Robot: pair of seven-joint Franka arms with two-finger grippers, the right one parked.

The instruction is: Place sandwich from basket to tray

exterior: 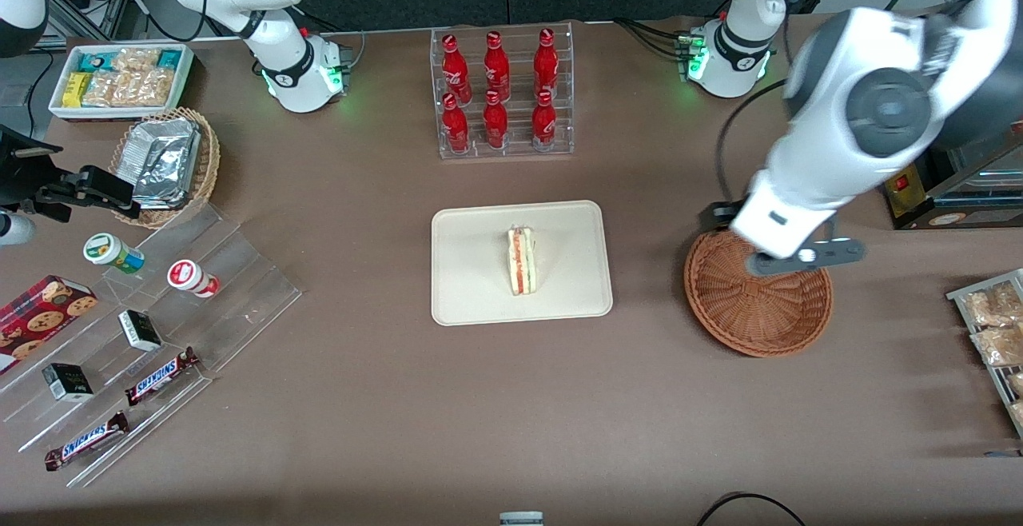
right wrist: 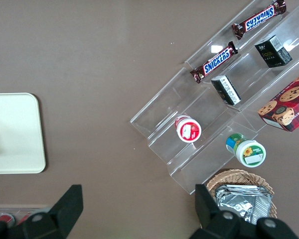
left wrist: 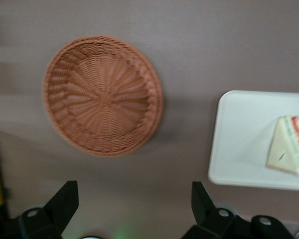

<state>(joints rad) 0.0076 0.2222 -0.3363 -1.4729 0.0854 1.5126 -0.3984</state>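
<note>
sandwich (exterior: 522, 261) on tray (exterior: 467, 286), gripper (left wrist: 134, 199) above basket (exterior: 758, 296)

Read "SNICKERS" on two chocolate bars (right wrist: 217, 61) (right wrist: 258, 19) lying on the clear stepped display stand (right wrist: 199, 124). Made out no other legible print anywhere else.

Free room and obstacles:
- Gripper (left wrist: 134, 201): fingers spread wide, above bare table beside the basket (exterior: 759, 318); basket holds nothing.
- Table strip between basket and tray (exterior: 463, 302), centre of frame: bare.
- Tray: sandwich (exterior: 522, 261) mid-tray, bare margin all round.
- Bottle rack (exterior: 502, 93), upper centre: tall obstacle.
</note>
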